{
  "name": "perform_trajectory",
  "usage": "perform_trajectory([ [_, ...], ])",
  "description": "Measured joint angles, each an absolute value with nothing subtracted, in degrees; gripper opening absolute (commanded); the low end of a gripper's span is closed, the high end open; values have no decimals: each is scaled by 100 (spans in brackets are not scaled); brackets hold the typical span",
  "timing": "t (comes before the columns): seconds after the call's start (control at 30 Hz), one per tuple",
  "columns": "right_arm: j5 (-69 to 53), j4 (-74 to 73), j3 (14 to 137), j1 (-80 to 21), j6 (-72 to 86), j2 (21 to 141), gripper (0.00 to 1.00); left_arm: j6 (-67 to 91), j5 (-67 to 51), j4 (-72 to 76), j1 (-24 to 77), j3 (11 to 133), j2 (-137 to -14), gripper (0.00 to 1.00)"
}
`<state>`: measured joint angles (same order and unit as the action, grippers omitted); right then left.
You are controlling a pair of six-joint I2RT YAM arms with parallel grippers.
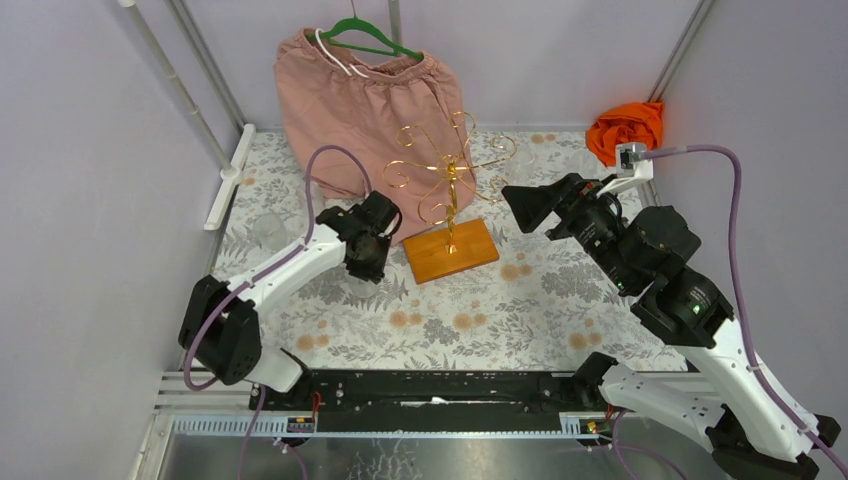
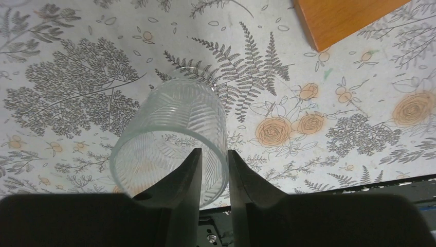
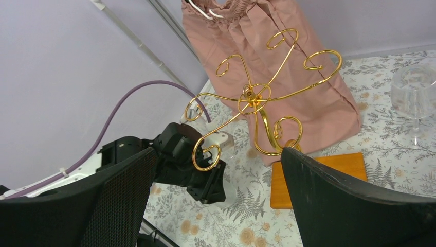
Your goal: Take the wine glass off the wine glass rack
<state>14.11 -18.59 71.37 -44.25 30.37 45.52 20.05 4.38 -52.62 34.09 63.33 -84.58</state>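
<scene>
The wine glass [image 2: 169,139] is clear and ribbed, standing on the flowered cloth left of the rack's wooden base [image 2: 339,18]. My left gripper [image 2: 213,152] straddles its rim, one finger inside the bowl and one outside. The jaws stand slightly apart, with a gap beside the glass wall. From above, the left gripper [image 1: 370,262] points down just left of the base [image 1: 450,250]. The gold wine glass rack [image 1: 450,170] [image 3: 254,98] has no glass on its curled arms. My right gripper [image 1: 522,205] hovers wide open right of the rack, holding nothing.
A second clear stemmed glass [image 3: 414,92] stands on the cloth beyond the rack. A faint clear glass [image 1: 268,228] sits at the left. Pink shorts [image 1: 360,100] hang on a green hanger behind the rack. An orange cloth [image 1: 625,125] lies back right.
</scene>
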Motion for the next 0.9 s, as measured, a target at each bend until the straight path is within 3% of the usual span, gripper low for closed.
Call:
perform_trajectory([
  [0.53, 1610, -1861, 7067, -4425, 2864, 4613, 100, 2150, 1035, -5605, 3409, 8184, -6820, 33],
  [0.9, 2014, -1863, 6895, -4425, 2683, 4431, 100, 2154, 1564, -4578, 3409, 8121, -4823, 27],
])
